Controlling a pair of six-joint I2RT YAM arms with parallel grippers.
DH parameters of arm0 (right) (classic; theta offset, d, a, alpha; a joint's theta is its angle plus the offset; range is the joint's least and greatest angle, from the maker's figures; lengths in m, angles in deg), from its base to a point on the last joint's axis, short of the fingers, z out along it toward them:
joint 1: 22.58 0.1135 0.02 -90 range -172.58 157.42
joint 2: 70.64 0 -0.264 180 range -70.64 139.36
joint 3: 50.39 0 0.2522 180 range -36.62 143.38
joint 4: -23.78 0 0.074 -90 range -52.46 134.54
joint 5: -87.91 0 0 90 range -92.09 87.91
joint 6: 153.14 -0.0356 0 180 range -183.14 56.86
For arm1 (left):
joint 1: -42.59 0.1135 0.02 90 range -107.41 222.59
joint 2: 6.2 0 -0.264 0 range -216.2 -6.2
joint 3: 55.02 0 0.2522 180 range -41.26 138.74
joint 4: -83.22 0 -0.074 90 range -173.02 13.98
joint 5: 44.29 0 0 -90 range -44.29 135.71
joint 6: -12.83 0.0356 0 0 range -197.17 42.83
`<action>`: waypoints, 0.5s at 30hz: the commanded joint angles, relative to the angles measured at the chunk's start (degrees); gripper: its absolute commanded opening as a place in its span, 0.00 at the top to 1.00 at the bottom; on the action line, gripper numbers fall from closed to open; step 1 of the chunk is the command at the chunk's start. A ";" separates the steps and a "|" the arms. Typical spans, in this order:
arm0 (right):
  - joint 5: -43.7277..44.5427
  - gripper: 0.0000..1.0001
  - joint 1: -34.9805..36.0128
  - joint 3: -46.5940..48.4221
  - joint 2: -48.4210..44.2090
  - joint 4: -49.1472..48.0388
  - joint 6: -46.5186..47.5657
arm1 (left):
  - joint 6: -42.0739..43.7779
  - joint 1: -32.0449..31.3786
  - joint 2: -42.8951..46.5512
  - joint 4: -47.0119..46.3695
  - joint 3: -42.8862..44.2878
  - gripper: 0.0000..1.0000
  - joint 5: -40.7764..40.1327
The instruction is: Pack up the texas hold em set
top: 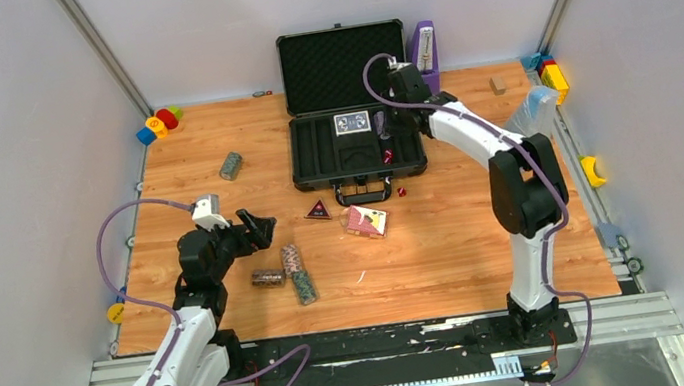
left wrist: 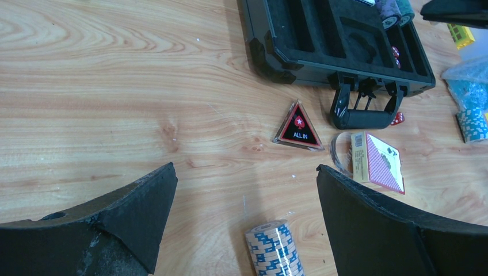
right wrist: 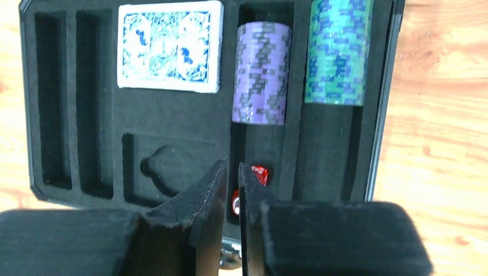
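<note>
My left gripper point(left wrist: 246, 172) is spread wide and empty over the table point(left wrist: 86, 103), with a chip roll point(left wrist: 274, 247) lying below the gap. There is bare wood to its left. The triangle point(left wrist: 298, 129) and red deck point(left wrist: 380, 161) sit ahead, near the handle point(left wrist: 365, 118) of the case point(top: 312, 152). My right gripper point(right wrist: 232, 169) is parted only a crack and grips nothing. It hangs above the open case, over the dice point(right wrist: 260, 174) in the foam. A purple roll point(right wrist: 260, 72) and a green roll point(right wrist: 338, 52) lie in the slots beyond, the green one next to the right wall, with a blue deck point(right wrist: 170, 46) to their left.
</note>
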 commanded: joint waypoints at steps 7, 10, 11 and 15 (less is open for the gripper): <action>-0.52 0.89 -0.07 -3.74 -2.82 -2.06 -2.09 | -0.33 0.24 0.73 -1.69 2.00 0.00 -0.15; 1.79 0.95 -0.16 -0.73 0.42 -2.09 -2.06 | -0.29 0.22 0.65 -1.75 1.90 0.00 -0.12; 2.44 0.97 -0.16 0.38 2.07 -2.06 -1.96 | -0.30 0.22 0.59 -1.80 1.91 0.00 -0.06; 4.18 1.00 -0.84 6.09 6.27 -2.00 -2.06 | -0.33 0.22 0.39 -1.86 1.96 0.00 -0.02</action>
